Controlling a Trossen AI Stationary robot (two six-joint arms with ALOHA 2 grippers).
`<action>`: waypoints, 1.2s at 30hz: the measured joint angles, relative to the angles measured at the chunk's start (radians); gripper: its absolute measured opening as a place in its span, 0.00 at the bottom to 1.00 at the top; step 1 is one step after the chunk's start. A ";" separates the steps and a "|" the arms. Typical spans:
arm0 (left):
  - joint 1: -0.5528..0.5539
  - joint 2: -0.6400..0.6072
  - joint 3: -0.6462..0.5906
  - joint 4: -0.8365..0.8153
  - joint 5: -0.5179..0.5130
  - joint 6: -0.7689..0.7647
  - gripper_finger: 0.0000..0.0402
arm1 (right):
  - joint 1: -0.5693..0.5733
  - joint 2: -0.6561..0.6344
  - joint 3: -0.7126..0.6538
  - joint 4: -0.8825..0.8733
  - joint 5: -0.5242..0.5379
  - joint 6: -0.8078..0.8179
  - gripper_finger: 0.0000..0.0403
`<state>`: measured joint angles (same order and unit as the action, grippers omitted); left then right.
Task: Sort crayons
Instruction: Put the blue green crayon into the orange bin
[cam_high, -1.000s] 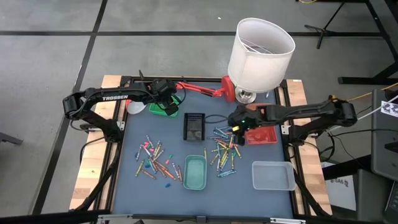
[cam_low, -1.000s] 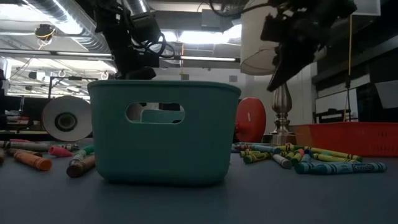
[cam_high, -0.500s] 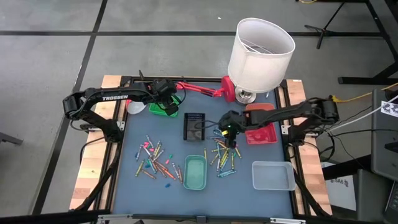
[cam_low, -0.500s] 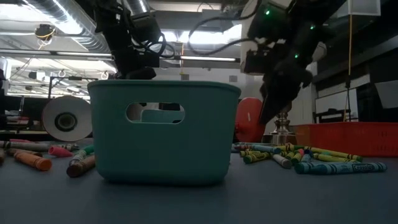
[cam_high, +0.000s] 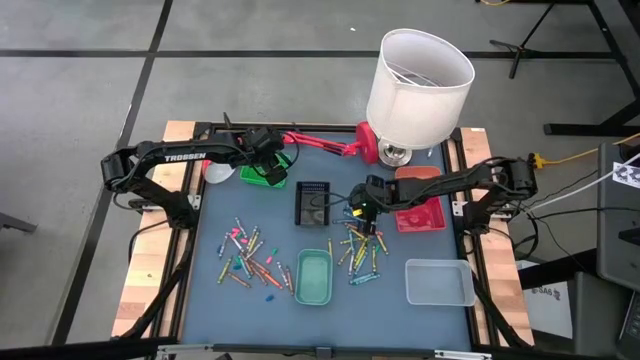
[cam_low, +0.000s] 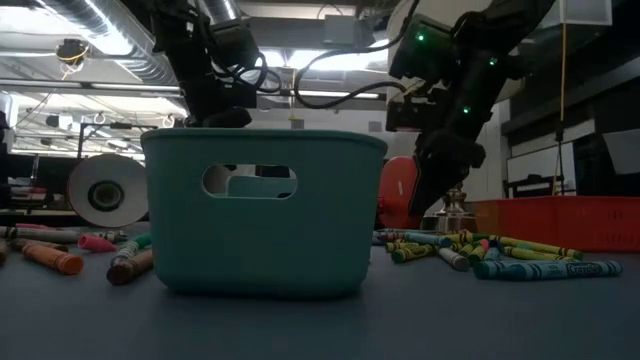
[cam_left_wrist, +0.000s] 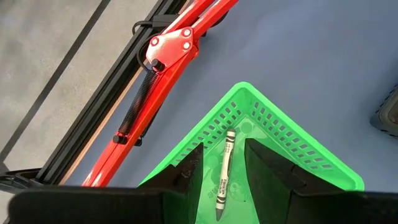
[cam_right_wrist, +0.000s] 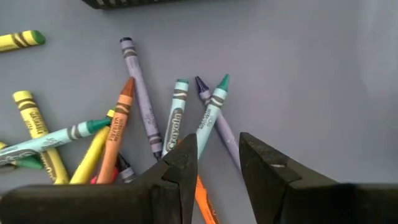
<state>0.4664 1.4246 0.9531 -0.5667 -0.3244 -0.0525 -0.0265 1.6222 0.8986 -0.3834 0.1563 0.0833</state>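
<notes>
Crayons lie in two loose piles on the blue table, a left pile (cam_high: 245, 257) and a right pile (cam_high: 360, 245). My right gripper (cam_high: 362, 210) hangs open just above the far end of the right pile. In its wrist view the fingers (cam_right_wrist: 217, 163) straddle a teal crayon (cam_right_wrist: 211, 115), a purple crayon (cam_right_wrist: 214, 121) and an orange crayon (cam_right_wrist: 202, 194) without touching them. My left gripper (cam_high: 268, 168) stands open over the green tray (cam_left_wrist: 280, 140) at the far left. A grey crayon (cam_left_wrist: 224, 171) lies flat on that tray's floor.
A teal tray (cam_high: 313, 277) stands between the piles, a black tray (cam_high: 313, 203) beyond it, a red tray (cam_high: 420, 213) to the right and a clear tray (cam_high: 438, 282) at the near right. A white-shaded lamp (cam_high: 418, 75) and a red lamp arm (cam_high: 320, 143) stand along the far edge.
My right gripper has come down and toward the table's left, from beside the red tray to just above the right crayon pile, tipping more steeply downward. Its fingers stay open.
</notes>
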 joint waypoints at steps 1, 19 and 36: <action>0.000 0.000 0.000 0.000 0.000 0.000 0.25 | 0.000 0.000 0.000 0.000 -0.006 0.001 0.29; -0.009 0.000 0.000 0.003 0.000 0.000 0.25 | 0.000 0.076 -0.010 0.035 -0.015 0.001 0.29; -0.012 0.000 0.000 0.004 0.000 0.000 0.25 | 0.000 0.077 -0.010 0.034 -0.014 -0.008 0.10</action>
<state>0.4545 1.4246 0.9531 -0.5625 -0.3244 -0.0525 -0.0265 1.6997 0.8890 -0.3492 0.1425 0.0757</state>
